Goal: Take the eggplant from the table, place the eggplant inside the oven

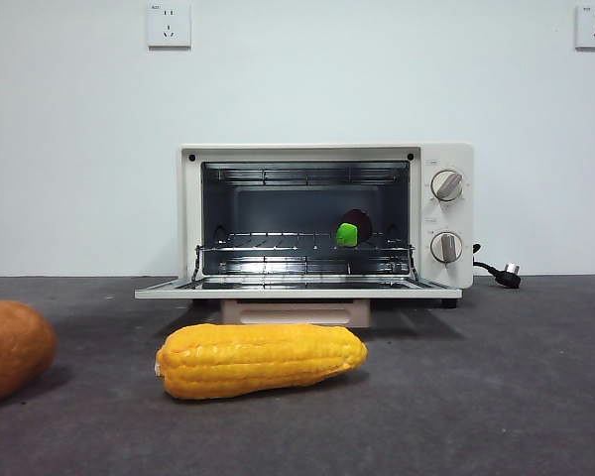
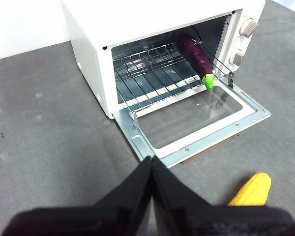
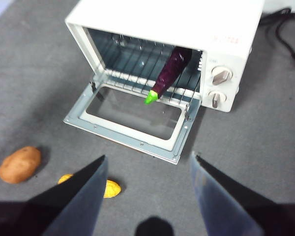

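A plain white wall (image 1: 79,149) carries two white sockets (image 1: 169,25), evenly lit.

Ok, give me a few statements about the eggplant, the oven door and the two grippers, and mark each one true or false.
1. The eggplant lies on the wire rack inside the oven. True.
2. The oven door is closed. False: it hangs open, folded down flat.
3. The corn is inside the oven. False: it lies on the table in front of the door.
4. The right gripper is open and holds nothing. True.
5. The left gripper grips the eggplant. False: its fingers are shut together, empty, away from the oven.
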{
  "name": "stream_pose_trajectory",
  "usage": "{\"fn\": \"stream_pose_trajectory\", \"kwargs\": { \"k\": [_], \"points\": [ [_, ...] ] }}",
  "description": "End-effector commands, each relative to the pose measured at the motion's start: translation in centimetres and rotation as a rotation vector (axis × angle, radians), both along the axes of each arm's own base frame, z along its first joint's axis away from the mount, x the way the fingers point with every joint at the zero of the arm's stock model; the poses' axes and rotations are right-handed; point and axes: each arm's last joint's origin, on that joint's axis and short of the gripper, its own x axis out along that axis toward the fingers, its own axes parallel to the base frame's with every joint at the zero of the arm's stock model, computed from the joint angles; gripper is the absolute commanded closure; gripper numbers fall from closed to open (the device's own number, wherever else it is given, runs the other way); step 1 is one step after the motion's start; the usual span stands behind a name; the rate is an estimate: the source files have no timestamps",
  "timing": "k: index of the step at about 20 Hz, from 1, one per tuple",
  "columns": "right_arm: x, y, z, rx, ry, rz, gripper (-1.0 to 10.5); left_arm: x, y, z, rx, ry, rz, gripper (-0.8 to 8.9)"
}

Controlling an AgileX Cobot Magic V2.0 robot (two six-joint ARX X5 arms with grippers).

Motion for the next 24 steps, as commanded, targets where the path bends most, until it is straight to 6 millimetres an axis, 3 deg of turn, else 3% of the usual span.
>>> {"fn": "stream_pose_trajectory", "kwargs": {
  "k": [1,2,5,7,15,24],
  "points": [
    [-1.9,-0.8,0.6,0.008,-0.038,0.012,6.7,0.1,-0.1,-0.2,0.005,-0.004,-0.009,8.2],
    [-2.8,-1.1,0.7,0.009,-0.044,0.013,6.7,0.1,-0.1,-0.2,0.005,-0.005,-0.008,8.2],
    [-5.0,-2.1,0.8,-0.007,-0.05,0.025,8.8,0.2,-0.1,-0.1,0.004,-0.014,-0.008,8.19],
    [-6.2,-2.5,0.8,-0.008,-0.042,0.037,9.2,0.6,-0.2,-0.1,0.003,-0.021,-0.008,8.2],
    [-8.2,-3.2,0.5,0.007,-0.015,0.103,9.6,4.2,-0.7,-1.4,0.009,0.013,-0.005,8.2],
    [-9.9,-3.6,0.7,0.076,-0.036,0.173,9.6,10.0,0.2,-5.3,-0.094,0.161,-0.032,8.2]
  ]
}}
